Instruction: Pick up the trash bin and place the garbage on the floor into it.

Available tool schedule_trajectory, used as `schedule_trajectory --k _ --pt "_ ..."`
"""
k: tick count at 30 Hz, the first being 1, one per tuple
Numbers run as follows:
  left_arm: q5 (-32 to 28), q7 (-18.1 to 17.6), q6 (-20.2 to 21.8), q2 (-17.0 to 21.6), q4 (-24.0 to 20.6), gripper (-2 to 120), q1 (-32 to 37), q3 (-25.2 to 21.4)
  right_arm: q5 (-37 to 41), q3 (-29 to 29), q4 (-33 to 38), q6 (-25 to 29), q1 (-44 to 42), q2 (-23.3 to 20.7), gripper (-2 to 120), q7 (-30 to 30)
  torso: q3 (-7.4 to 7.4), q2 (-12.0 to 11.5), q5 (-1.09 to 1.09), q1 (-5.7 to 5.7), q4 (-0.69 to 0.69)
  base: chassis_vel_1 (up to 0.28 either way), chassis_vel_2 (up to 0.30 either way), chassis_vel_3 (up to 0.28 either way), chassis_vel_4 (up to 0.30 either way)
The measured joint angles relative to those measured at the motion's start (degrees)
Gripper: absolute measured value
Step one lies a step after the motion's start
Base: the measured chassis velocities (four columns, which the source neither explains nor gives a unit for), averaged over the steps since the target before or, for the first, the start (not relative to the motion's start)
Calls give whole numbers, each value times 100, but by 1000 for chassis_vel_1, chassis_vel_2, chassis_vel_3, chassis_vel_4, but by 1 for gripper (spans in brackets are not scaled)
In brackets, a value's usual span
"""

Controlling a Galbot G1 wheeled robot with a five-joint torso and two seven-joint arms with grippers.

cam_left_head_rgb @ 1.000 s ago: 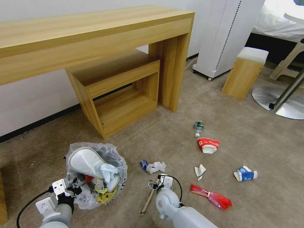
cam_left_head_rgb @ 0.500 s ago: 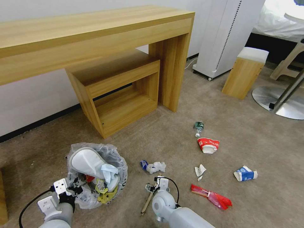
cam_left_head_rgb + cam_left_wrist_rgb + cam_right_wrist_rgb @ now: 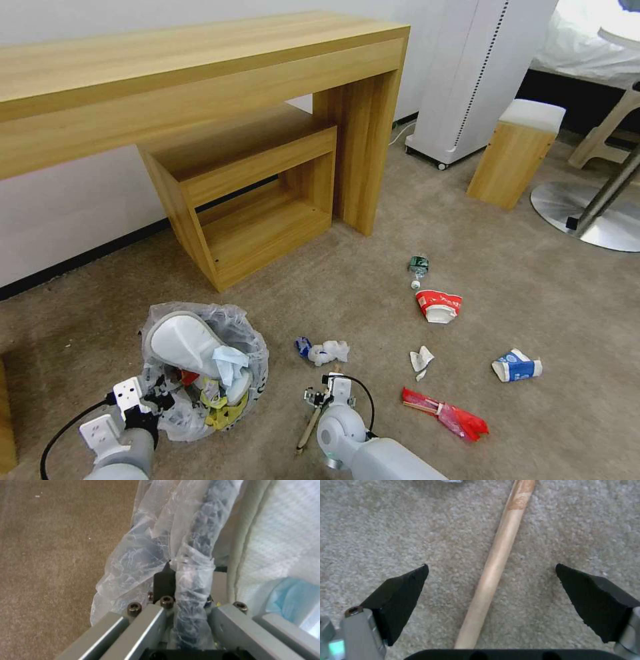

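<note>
My left gripper [image 3: 159, 395] is at the near left, clamped tight on the near rim of the trash bin [image 3: 248, 387]; in the left wrist view the fingers [image 3: 164, 582] pinch the bag-wrapped rim [image 3: 195, 585] between them. The bin sits on the floor [image 3: 347, 293] just in front of that gripper, with a white slipper [image 3: 183, 343] sticking out the top plus yellow and pale blue scraps inside. Right of the bin, a crumpled white paper with a blue bit [image 3: 325, 351] lies on the carpet. Just near of it, my right gripper [image 3: 323, 395] hangs low over the wooden stick [image 3: 311, 422], jaws spread wide, holding nothing; in the right wrist view the stick [image 3: 496, 562] runs straight through the gap between the two pads [image 3: 400, 597], touching neither. Further right: small torn paper [image 3: 420, 360], red wrapper [image 3: 445, 413] near it, red-white paper bowl [image 3: 439, 305] and green-label bottle [image 3: 418, 267] farther off, blue-white carton [image 3: 515, 366] at far right, all well apart from both grippers.
</note>
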Motion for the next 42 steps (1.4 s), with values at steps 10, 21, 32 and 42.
schedule_trajectory --k 10,21,32,42 --pt "19 7 -14 -5 -24 0 45 -28 -53 11 -26 39 -44 35 85 -17 0 0 0 0 0 0 0 0 0" --pt "81 46 -31 -31 -66 0 94 -16 -65 25 -23 68 -42 -45 78 -47 0 0 0 0 0 0 0 0 0" --pt "136 56 -34 -35 -108 0 128 11 -51 26 173 130 -55 -201 46 -65 0 0 0 0 0 0 0 0 0" --pt "185 87 -49 -40 -122 0 144 24 -13 -45 363 149 -45 -314 6 -53 0 0 0 0 0 0 0 0 0"
